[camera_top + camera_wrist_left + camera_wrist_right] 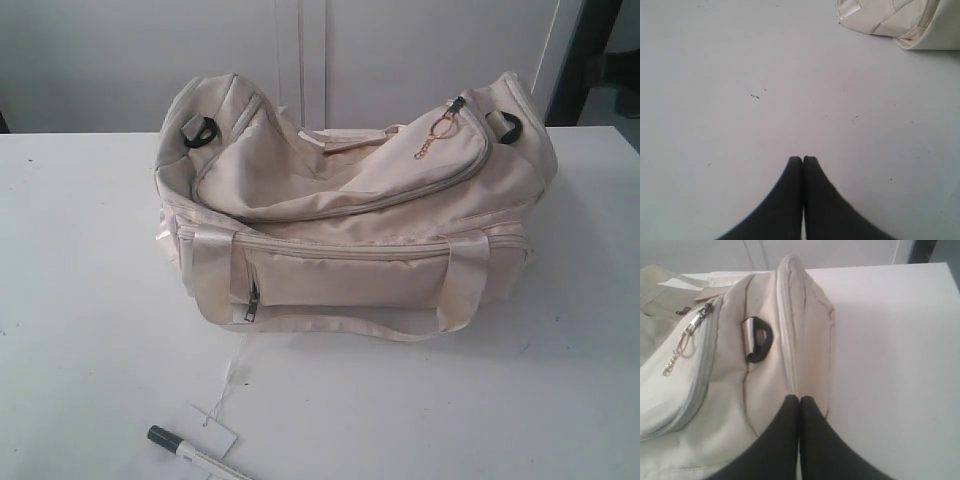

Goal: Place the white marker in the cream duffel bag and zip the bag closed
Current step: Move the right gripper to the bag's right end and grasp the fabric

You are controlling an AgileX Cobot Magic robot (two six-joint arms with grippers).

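looks like the first step, nothing picked up yet. shows the left tool (802, 159) closed and empty over the counter (715, 75), the right tool (799, 399) closed and empty at one end of the bag (350, 240). finds the marker (195, 455) on the counter beside a paper tag (212, 430), apart from the bag. calls next for opening the right tool and closing it on that end of the bag.

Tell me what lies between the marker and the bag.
In the exterior view, a white paper tag on a string lies between the marker and the bag.
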